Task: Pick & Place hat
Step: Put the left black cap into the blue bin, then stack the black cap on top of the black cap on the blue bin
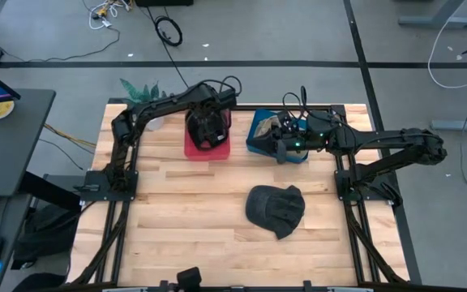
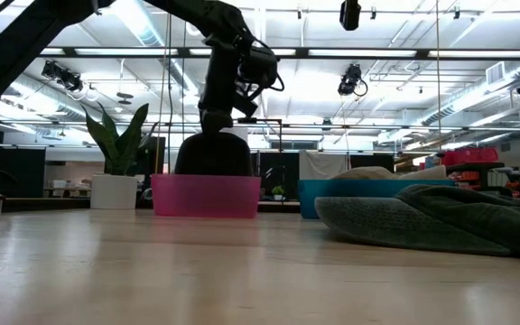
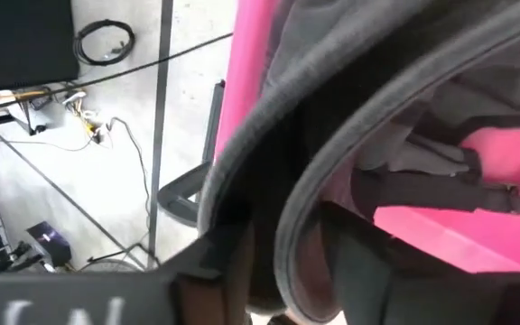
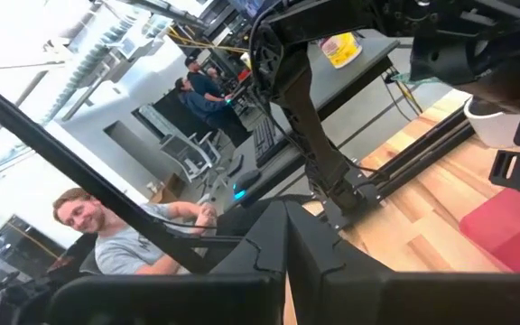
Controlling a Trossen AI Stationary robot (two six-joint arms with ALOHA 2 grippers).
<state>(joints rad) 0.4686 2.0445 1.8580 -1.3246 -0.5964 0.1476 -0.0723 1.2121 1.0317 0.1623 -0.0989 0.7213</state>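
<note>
A dark hat [image 1: 207,130] is at my left gripper [image 1: 209,113] over the pink bin [image 1: 191,151] at the table's far side. In the low view the hat [image 2: 211,155] reaches down into the pink bin [image 2: 206,197]. In the left wrist view my left gripper [image 3: 287,293] is opening around the hat's rim. A second, grey-green hat [image 1: 275,211] lies flat on the table, near the right side [image 2: 441,217]. My right gripper [image 1: 280,151] waits shut over the blue bin [image 1: 259,131]; its fingers [image 4: 287,262] touch nothing. My left gripper is letting go of the dark hat's curved rim [image 3: 289,226] between the two opening fingers, which come from above and point down. The hat is below the fingers with its lower part inside the pink bin [image 3: 251,63]. I cannot tell whether it touches the bin's floor.
A potted plant [image 1: 140,88] in a white pot [image 2: 116,191] stands at the far left corner. The blue bin [image 2: 359,191] sits right of the pink one. Bare wood lies across the table's near half. People sit at desks beyond the table [image 4: 106,239].
</note>
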